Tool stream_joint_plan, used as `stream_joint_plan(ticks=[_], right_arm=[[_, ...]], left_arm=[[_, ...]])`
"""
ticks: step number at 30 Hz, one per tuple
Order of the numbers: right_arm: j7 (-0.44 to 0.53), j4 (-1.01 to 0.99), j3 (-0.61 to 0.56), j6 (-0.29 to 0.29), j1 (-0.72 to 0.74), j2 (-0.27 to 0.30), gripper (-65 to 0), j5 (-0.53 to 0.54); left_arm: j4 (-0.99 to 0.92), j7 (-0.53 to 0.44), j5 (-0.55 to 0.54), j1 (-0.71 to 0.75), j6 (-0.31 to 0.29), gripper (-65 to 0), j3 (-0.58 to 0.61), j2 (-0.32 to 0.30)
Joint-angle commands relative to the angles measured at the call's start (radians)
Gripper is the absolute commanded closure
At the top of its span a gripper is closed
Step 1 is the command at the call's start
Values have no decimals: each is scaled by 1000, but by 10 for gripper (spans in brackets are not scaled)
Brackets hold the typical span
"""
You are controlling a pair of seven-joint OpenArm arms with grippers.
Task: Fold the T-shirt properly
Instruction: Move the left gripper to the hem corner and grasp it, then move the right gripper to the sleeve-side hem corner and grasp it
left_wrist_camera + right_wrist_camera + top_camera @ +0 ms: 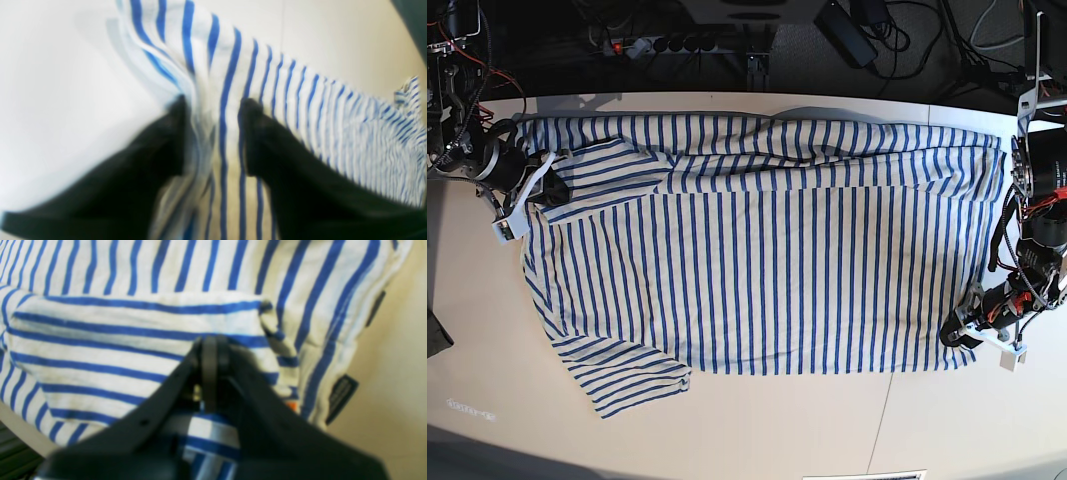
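The T-shirt (767, 260), white with thin blue stripes, lies across the table with its far side folded over towards the middle, collar end to the left, hem to the right. My right gripper (539, 190) is at the far-left sleeve; in its wrist view it (210, 341) is shut and empty above the sleeve cloth (100, 350). An orange mark (292, 406) and dark tags (342, 396) show beside it. My left gripper (955, 336) is at the near hem corner on the right; in its wrist view it (215, 105) is closing on bunched striped cloth (233, 66) between its fingers. That view is blurred.
The white table (757, 420) has bare surface in front of the shirt, with a seam at the front right. Cables and a power strip (677, 42) lie behind the back edge. A dark object (435, 335) sits at the left edge.
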Motion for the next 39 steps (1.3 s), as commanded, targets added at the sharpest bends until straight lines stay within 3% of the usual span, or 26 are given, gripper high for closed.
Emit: stream_joint_plan(ticks=[1, 3, 6, 14, 23, 29, 31, 32, 37, 39], right_arm=[[-37, -1, 5, 67, 0, 20, 0, -34], [-31, 2, 5, 67, 0, 19, 0, -33], [-10, 21, 9, 67, 0, 19, 0, -32], [-8, 186, 115, 67, 9, 20, 0, 34], [-14, 191, 164, 64, 168, 25, 0, 35], [40, -104, 163, 65, 426, 24, -17, 11], [61, -252, 163, 65, 537, 22, -196, -2], [67, -331, 163, 65, 593, 21, -250, -8], [111, -748, 163, 65, 850, 13, -276, -39], [127, -914, 163, 66, 932, 3, -326, -74]], left_arm=[[5, 19, 11, -25, -7, -117, 1, -9], [5, 23, 29, -35, -37, 0, 1, -9], [5, 26, 29, -48, -110, 0, 1, -8], [5, 79, 15, -53, -114, 0, 1, -6], [6, 150, 15, -57, -114, 0, 1, -3], [6, 162, 16, -61, -114, 0, 1, -3], [6, 169, 16, -61, -114, 0, 1, -3], [6, 177, 16, -61, -114, 0, 1, -3], [6, 211, 16, -61, -114, 0, 1, -3], [6, 211, 15, -61, -114, 0, 1, -3]])
